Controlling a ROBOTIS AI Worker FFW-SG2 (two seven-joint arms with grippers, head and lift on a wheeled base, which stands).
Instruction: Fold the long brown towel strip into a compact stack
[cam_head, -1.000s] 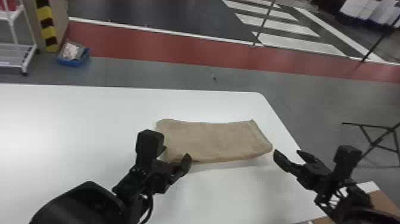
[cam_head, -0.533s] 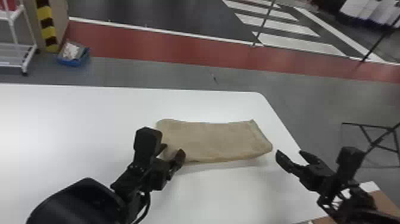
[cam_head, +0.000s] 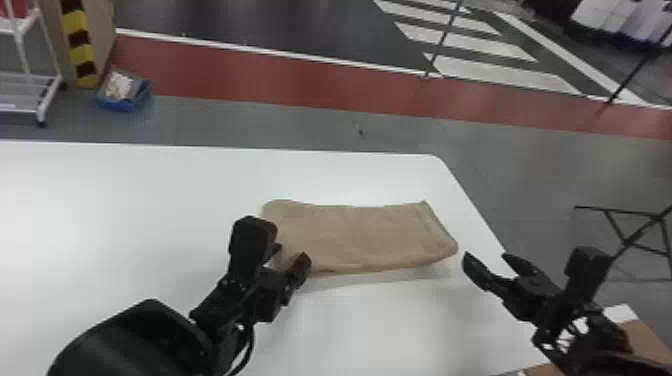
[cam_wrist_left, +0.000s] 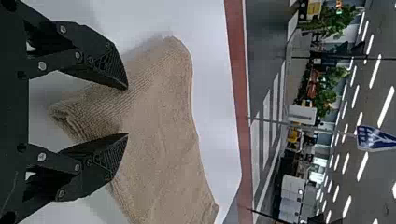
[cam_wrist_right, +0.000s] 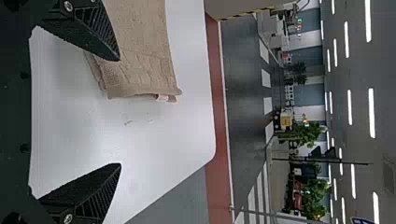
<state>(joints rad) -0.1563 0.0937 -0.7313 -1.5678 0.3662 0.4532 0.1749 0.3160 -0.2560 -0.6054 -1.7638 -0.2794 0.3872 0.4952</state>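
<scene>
Head view, against a second ago: the near finger of my left gripper (cam_wrist_left: 127, 111) sits a little closer in, so its gap looks narrower. Brown towel (cam_head: 360, 237) unmoved, same outline. To my reading, I am lining up a pinch on its left end; no new fold made yet.

Left gripper: partly open, a layered corner of the towel lying between the fingers, nothing clamped. Right gripper (cam_wrist_right: 120, 112): spread wide, empty, just off the towel's right end, where a small pale label (cam_wrist_right: 161, 98) pokes out.

Towel lies flattish on the white table (cam_head: 125, 225), near its rounded far right corner, already doubled at the left end.

Count: one towel, one label, one table, two grippers; beyond, one blue bin (cam_head: 122, 105) and one white cart (cam_head: 30, 82) on the floor.
</scene>
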